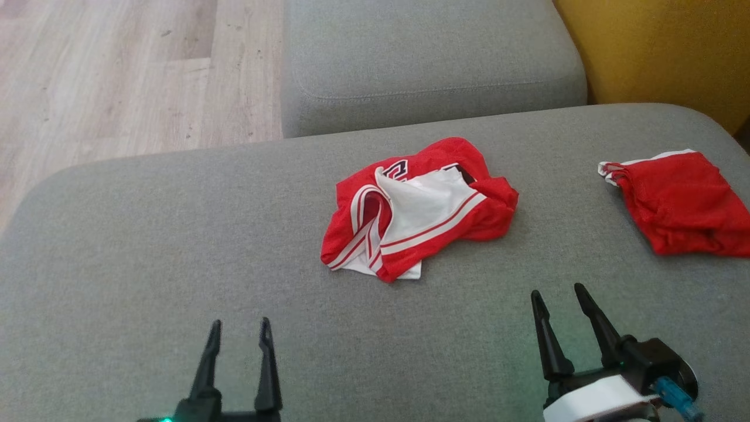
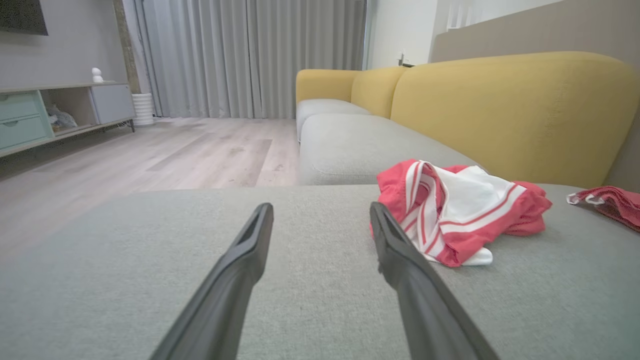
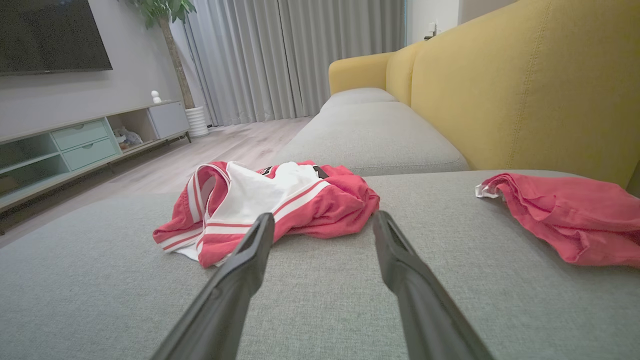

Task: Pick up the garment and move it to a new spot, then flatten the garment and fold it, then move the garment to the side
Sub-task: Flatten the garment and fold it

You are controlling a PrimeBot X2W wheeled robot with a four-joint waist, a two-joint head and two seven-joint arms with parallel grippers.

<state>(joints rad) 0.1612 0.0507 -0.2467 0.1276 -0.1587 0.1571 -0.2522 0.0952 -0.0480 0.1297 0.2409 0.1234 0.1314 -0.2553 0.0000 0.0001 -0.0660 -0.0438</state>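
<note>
Found garment crumpled in a heap near the middle of the grey seat, red mesh with white panel and red-and-white striped bands turned outward. Cannot tell the kind of garment from the heap. Noted a dark-edged emblem at the far fold, mostly buried and unreadable. Cannot see the underside or inner layers.

Found second garment, red with a white edge, on the same seat to the right, well apart from the first and cut off by the right edge of the head view. Cannot make out its full outline.

Found left gripper low at the near left, fingers spread, nothing between them, body cut off by the bottom edge. Found right gripper at the near right, fingers likewise spread and holding nothing, white wrist housing partly cut off. Confirmed both clear of the cloth and above bare seat, the right nearer the garment than the left. Noted in each wrist view one finger overlapping the garment's near hem; put down to line of sight, since the head view shows a gap. Cannot judge height above the seat.

Noted another grey cushion beyond, yellow backrest at the far right, wood floor at the far left. Saw a low cabinet across the room, contents too small to identify.
</note>
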